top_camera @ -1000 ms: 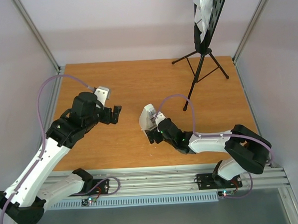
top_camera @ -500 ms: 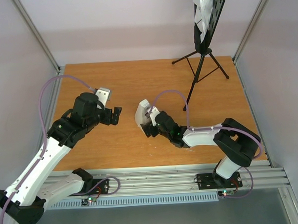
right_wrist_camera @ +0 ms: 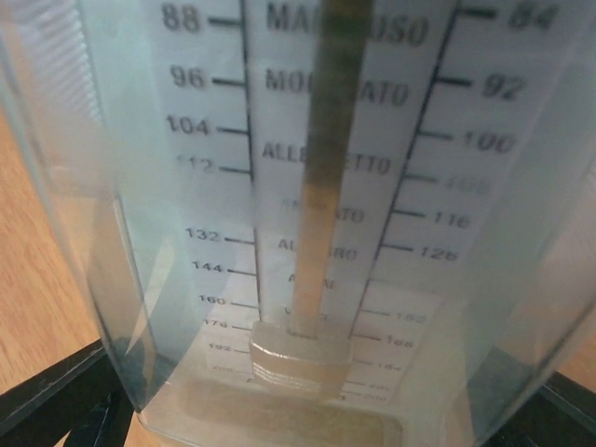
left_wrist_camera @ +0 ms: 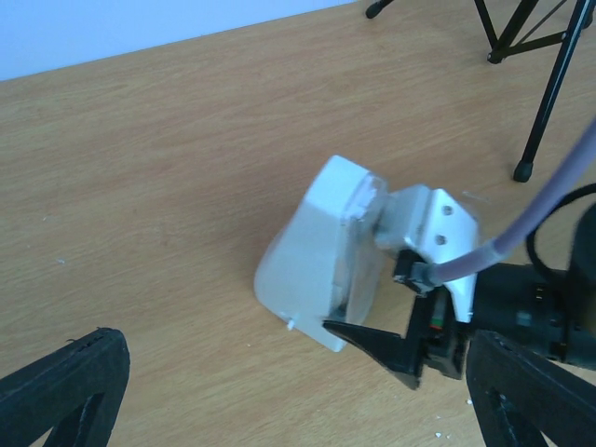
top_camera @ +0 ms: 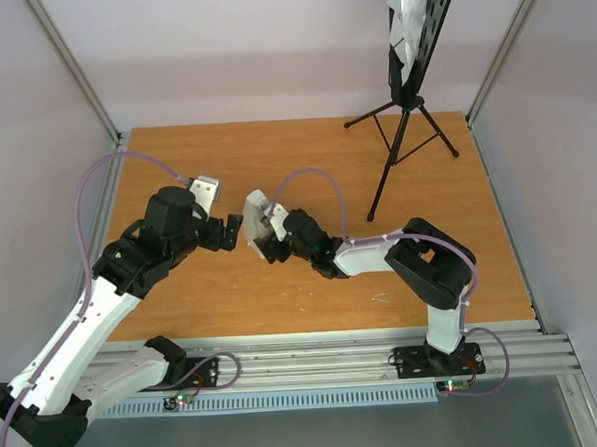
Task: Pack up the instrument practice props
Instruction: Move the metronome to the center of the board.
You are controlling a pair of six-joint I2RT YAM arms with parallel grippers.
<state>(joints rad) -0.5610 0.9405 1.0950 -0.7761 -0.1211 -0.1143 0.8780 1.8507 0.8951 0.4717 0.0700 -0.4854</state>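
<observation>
The white metronome [top_camera: 255, 219] with its clear cover is held tilted just above the table by my right gripper [top_camera: 267, 243], which is shut on it. In the right wrist view the metronome [right_wrist_camera: 307, 186] fills the frame, tempo scale and pendulum showing. My left gripper [top_camera: 235, 229] is open, right beside the metronome on its left, not gripping it. In the left wrist view the metronome [left_wrist_camera: 321, 251] lies ahead between my wide-open fingers [left_wrist_camera: 65, 391]. The black music stand [top_camera: 402, 138] stands at the back right, with white sheet-music pages [top_camera: 408, 17] on its desk.
The stand's tripod legs [left_wrist_camera: 540, 93] spread over the back right of the wooden table [top_camera: 225, 167]. Metal frame posts [top_camera: 81, 85] and walls bound the sides. A purple cable [top_camera: 306, 178] arcs over the right arm.
My right arm has carried the metronome leftward across the table, up to the left gripper. The left arm has barely moved.
</observation>
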